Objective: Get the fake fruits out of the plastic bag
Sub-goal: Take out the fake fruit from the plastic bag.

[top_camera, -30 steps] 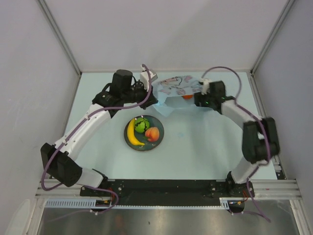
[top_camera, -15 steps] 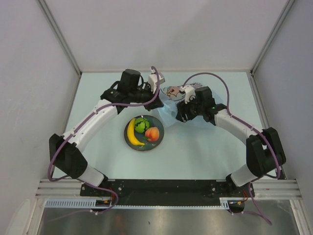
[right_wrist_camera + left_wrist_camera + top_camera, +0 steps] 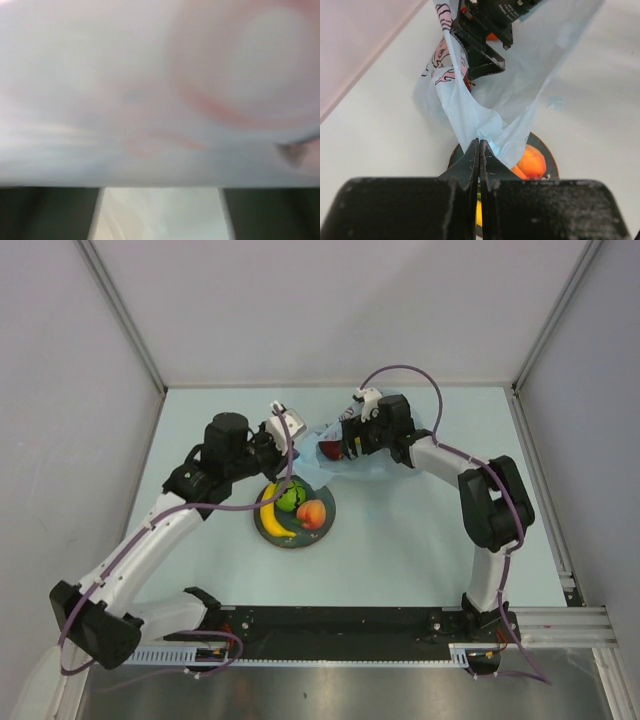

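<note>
The plastic bag is light blue and half transparent, with pink and black drawings printed on it. The left gripper is black. Beneath it the plate is dark and carries a yellow banana, a green round fruit and an orange-pink peach. The apple ahead, at the bag, is dark red. The desk is pale blue-green.

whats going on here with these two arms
The left end effector is shut on an edge of the plastic bag, holding it up by the plate. The right end effector is at the bag beside a dark red apple; its grip is unclear. A banana, green fruit and peach already lie on the plate.
</note>
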{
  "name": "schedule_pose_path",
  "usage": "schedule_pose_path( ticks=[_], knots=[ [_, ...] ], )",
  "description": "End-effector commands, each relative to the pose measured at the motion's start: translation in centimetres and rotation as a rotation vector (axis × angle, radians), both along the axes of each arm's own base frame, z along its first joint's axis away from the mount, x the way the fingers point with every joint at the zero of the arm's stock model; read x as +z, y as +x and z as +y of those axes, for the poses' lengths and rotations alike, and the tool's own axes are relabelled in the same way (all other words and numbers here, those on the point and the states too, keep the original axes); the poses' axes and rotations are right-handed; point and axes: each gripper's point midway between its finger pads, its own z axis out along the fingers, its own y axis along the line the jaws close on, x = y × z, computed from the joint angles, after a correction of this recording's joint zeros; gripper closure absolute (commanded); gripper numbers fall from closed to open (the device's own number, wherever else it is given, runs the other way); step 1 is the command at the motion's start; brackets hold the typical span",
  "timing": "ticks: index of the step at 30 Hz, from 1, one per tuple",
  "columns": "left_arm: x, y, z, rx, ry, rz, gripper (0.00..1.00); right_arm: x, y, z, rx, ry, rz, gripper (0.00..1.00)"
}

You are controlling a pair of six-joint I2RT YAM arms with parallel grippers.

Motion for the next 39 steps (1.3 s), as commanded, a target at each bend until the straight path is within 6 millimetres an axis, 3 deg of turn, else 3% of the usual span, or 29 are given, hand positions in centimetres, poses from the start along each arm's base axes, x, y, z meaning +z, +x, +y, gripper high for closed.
schedule_pose_path(
  ticks=[1,9,10,16,17,19,20,23,25,26,28,29,30,32,33,35,36,38,39],
  knots=[
    [0.5,1.1,0.6,0.027,0.031,-0.093,1.0,3.0,2.8,2.5,0.0,0.118,-0.086,0.0],
    [0.5,1.8,-0.9,-0.019,0.005,-0.076,1.0,-0.8,4.1,6.2,0.0,0.082,-0.052,0.0],
    [0.2,1.9,-1.1,-0.025,0.009,-0.068,1.0,-2.0,4.4,6.3,-0.001,0.073,-0.034,0.0],
    [0.4,2.2,-1.8,-0.038,-0.012,-0.055,1.0,-3.4,7.1,6.2,-0.06,0.022,-0.072,0.01],
    [0.3,2.2,-1.8,-0.037,-0.012,-0.053,1.0,-3.5,7.6,6.1,-0.067,0.017,-0.082,0.04],
    [0.1,2.3,-1.7,-0.033,-0.009,-0.051,1.0,-3.1,7.9,6.0,-0.05,0.031,-0.088,0.19],
    [0.0,2.3,-1.8,-0.031,-0.01,-0.051,1.0,-1.8,7.7,6.4,-0.004,0.044,-0.106,0.33],
    [-0.3,2.9,-1.7,-0.005,-0.02,-0.052,1.0,1.0,6.6,6.0,0.051,0.081,-0.108,0.51],
    [-0.1,3.7,-1.7,0.028,-0.034,-0.064,1.0,2.4,5.4,5.4,0.11,0.082,-0.107,0.54],
    [-0.2,4.1,-1.8,0.034,-0.033,-0.066,0.99,4.9,4.6,5.0,0.128,0.099,-0.136,0.56],
    [0.4,4.8,-2.1,0.045,-0.047,-0.082,1.0,4.8,2.2,4.0,0.181,0.092,-0.092,0.58],
    [0.0,5.2,-2.3,0.045,-0.045,-0.072,1.0,7.6,1.2,3.4,0.199,0.106,-0.131,0.58],
    [0.4,5.6,-2.5,0.047,-0.057,-0.073,1.0,6.9,-0.5,2.9,0.236,0.087,-0.093,0.59],
    [0.4,6.2,-2.9,0.046,-0.065,-0.065,1.0,8.1,-1.9,1.6,0.255,0.076,-0.097,0.59],
    [0.4,6.7,-3.2,0.048,-0.074,-0.054,1.0,8.6,-3.6,0.6,0.262,0.056,-0.088,0.6],
    [0.3,7.1,-3.5,0.057,-0.091,-0.022,1.0,8.2,-5.3,-0.8,0.253,0.039,-0.047,0.6],
    [0.4,7.5,-3.8,0.058,-0.098,-0.018,1.0,10.1,-6.5,-1.4,0.259,0.058,-0.069,0.61],
    [0.3,7.8,-4.1,0.046,-0.107,-0.016,1.0,10.2,-8.4,-2.4,0.267,0.053,-0.058,0.61],
    [-0.1,8.1,-4.4,0.046,-0.107,-0.003,1.0,12.2,-9.4,-2.6,0.282,0.061,-0.109,0.62]
  ],
)
